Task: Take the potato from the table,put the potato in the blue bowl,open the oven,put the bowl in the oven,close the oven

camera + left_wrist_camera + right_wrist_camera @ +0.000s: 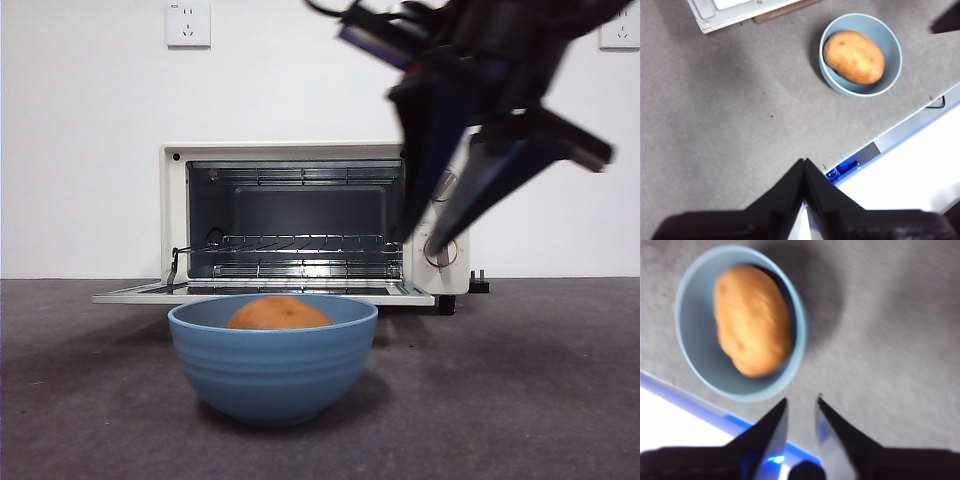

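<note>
Left tool (804, 165): clenched tip to tip on nothing, high over bare grey tabletop (730, 110), well apart from the bowl.
Oven (175, 215): cream-white box, door dropped flat, wire rack inside bare.
Blue bowl (272, 370): deep, round, matte, faintly ridged, on the tabletop just before the door.
Potato (279, 314): oval, matte orange-brown, lying in the bowl, long axis across it.
Right tool (802, 405): released, jaws slightly parted, raised beside the bowl, grasping nothing.

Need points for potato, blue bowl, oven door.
potato (854, 57): left wrist view, middle of its skin.
blue bowl (272, 370): front view, ridged outer side.
oven door (140, 294): front view, front edge of the lowered door.
</note>
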Available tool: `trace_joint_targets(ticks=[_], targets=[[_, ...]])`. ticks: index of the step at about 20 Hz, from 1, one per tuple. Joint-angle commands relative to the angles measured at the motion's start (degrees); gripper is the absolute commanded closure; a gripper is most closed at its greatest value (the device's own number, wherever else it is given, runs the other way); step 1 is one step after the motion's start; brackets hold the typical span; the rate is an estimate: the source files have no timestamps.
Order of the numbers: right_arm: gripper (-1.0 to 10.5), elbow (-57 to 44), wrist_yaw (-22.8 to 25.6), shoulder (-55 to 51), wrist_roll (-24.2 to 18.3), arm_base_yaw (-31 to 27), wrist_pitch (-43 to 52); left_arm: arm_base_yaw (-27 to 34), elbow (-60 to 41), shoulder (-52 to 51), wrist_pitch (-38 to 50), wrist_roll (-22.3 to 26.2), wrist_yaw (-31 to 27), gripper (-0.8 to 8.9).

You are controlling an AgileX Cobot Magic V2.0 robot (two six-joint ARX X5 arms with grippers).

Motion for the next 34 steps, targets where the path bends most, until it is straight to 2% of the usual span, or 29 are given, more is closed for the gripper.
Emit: trace_joint_targets(ticks=[1, 3, 6, 11, 14, 16, 21, 23, 28, 34], targets=[[8.2, 4.87, 2.19, 4.00, 1.16, 1.14, -1.40, -0.13, -0.59, -1.70, -0.44, -0.74, -0.17, 8.19], [6.6, 9.35, 4.42, 7.56, 1.55, 1.60, -5.14, -0.13, -0.59, -2.82, -1.29, -0.74, -0.20, 8.19], [6.5, 13.66, 6.27, 11.74, 0.42, 1.77, -8.09, -0.13, -0.59, -3.89, -2.32, -0.76, -1.31, 8.19], [6.6, 13.84, 6.23, 17.25, -0.52, 1.79, -8.00, -0.13, -0.59, -5.16, -2.32, -0.79, -1.86, 8.19], [6.9, 13.84, 6.73, 19.71, -0.70, 1.79, -7.98, -0.13, -0.59, -5.33, -2.32, -0.79, -1.86, 8.19], [8.0, 13.81, 8.24, 20.76, -0.90, 1.79, -7.58, -0.13, -0.59, -5.33, -2.32, -0.76, -1.86, 8.19], [8.1, 13.77, 7.10, 22.47, -0.90, 1.79, -6.49, -0.13, -0.59, -5.31, -2.32, -0.74, -1.86, 8.19], [9.5, 13.75, 6.88, 23.06, -0.90, 1.79, -5.92, -0.13, -0.59, -5.31, -2.32, -0.72, -1.86, 8.19], [9.6, 15.69, 5.66, 22.84, 1.14, 1.81, -7.61, -0.13, -0.59, -5.31, -2.32, -0.72, -1.86, 8.19], [9.6, 26.23, 7.72, 22.84, 2.58, 1.55, -10.08, -0.13, -0.59, -5.31, -2.32, -0.74, -1.84, 8.19]])
